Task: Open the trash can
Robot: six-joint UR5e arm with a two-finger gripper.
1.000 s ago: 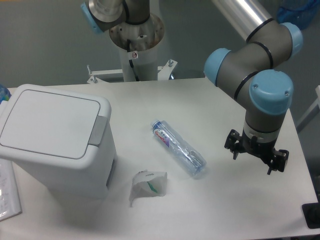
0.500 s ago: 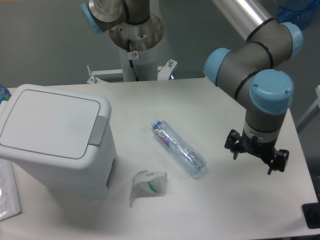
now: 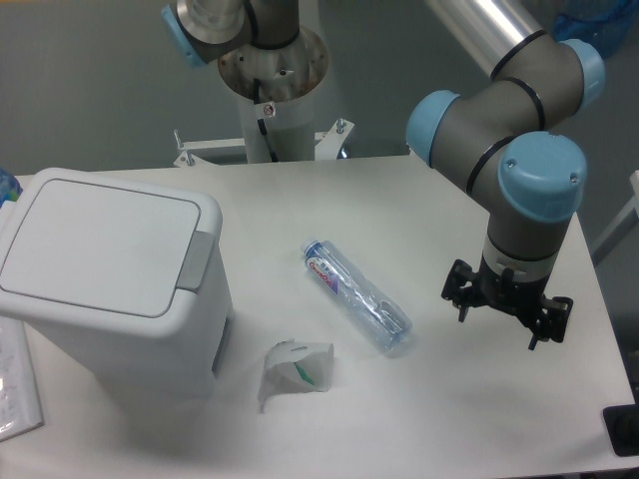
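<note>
The trash can [image 3: 110,274] is a large white boxy bin at the left of the table. Its flat lid lies closed, and a grey push tab [image 3: 197,261] sits on its right edge. My gripper [image 3: 505,319] hangs over the right side of the table, far from the bin. Its black fingers point down and stand apart, with nothing between them.
A clear plastic bottle [image 3: 356,295] lies on its side mid-table, between bin and gripper. A crumpled white paper scrap [image 3: 295,370] rests to the right of the bin. Papers [image 3: 15,384] lie at the left edge. A dark object [image 3: 623,429] sits at the table's right corner.
The gripper and wrist have shifted slightly to the left. Nothing else has moved.
</note>
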